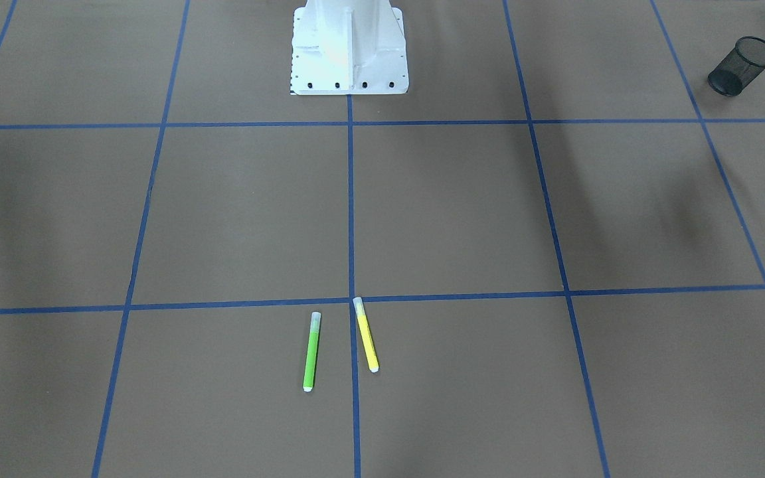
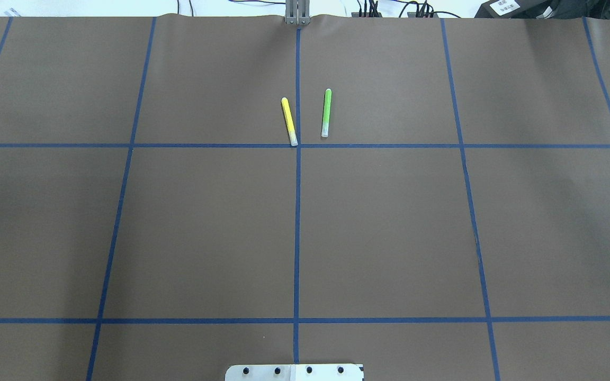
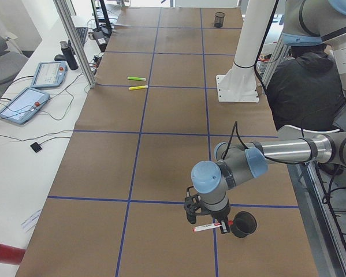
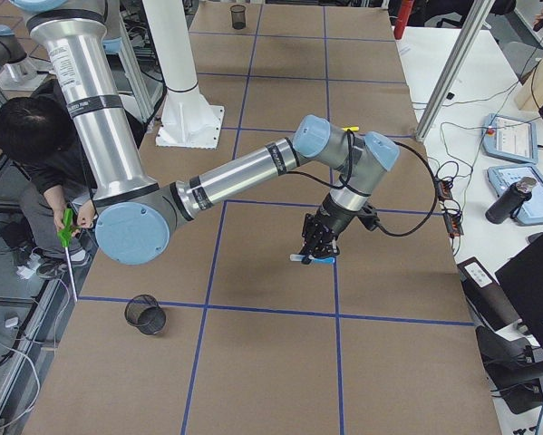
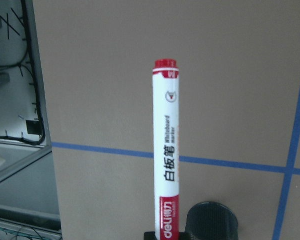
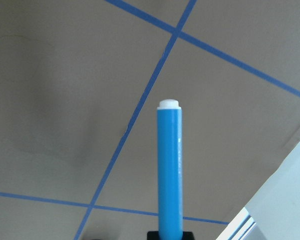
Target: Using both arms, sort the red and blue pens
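In the left wrist view the red pen [image 5: 166, 150], white-barrelled with a red end and a printed label, sticks out from my grip over the brown table. In the exterior left view my left gripper [image 3: 209, 224] is shut on this red pen [image 3: 204, 227], low and right beside a black mesh cup [image 3: 244, 224]. The blue pen [image 6: 170, 170] shows in the right wrist view, held at its lower end. My right gripper [image 4: 315, 255] is shut on the blue pen [image 4: 318, 260], raised a little over a blue tape line.
A green marker [image 1: 312, 352] and a yellow marker [image 1: 366, 334] lie side by side near the centre tape line. A mesh cup [image 1: 741, 65] stands at one table end, another mesh cup [image 4: 145, 314] at the other. A person [image 4: 35, 154] crouches behind the white base [image 1: 349, 53].
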